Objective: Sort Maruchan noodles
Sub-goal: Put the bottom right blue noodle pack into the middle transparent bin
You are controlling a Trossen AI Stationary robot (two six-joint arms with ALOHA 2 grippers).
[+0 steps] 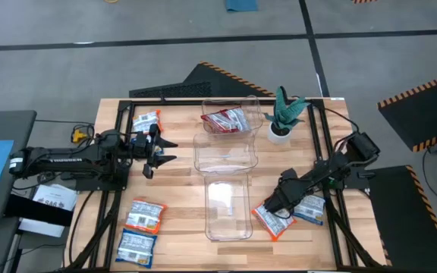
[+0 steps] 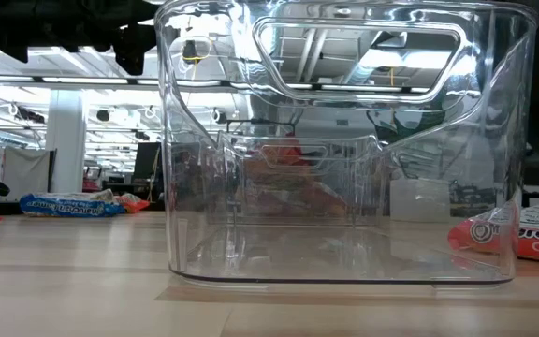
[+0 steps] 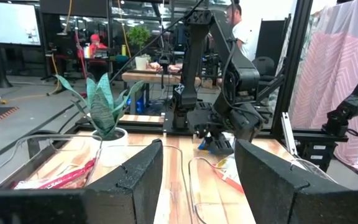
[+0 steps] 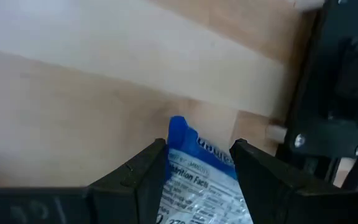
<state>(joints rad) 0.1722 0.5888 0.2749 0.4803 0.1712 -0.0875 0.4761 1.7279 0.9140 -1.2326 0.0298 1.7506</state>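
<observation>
My right gripper (image 1: pixel 274 205) is at the table's near right and is part open around a blue-and-white noodle packet (image 4: pixel 201 177). An orange packet (image 1: pixel 270 221) and a blue-and-white one (image 1: pixel 311 211) lie on the table beside it. My left gripper (image 1: pixel 161 150) is open and empty above the table's left side, pointing at the bins; it also shows in its wrist view (image 3: pixel 197 186). Red packets (image 1: pixel 226 120) lie in the far clear bin (image 1: pixel 258 106). More packets lie flat at far left (image 1: pixel 146 119) and near left (image 1: pixel 144 214), (image 1: pixel 136 246). My right gripper has the blue-and-white packet between its two fingers, one finger (image 4: pixel 142 174) on each side of it. The packet's blue end (image 4: pixel 179 132) sticks out past the fingertips. The packet still lies on the table.
Three clear bins stand in a row down the table's middle: the far one, a middle one (image 1: pixel 203 155) and a near one (image 1: pixel 211 212), which fills the low view (image 2: pixel 185 140). A plant in a white pot (image 1: pixel 281 121) stands at far right. A black frame (image 1: pixel 326 152) edges the table.
</observation>
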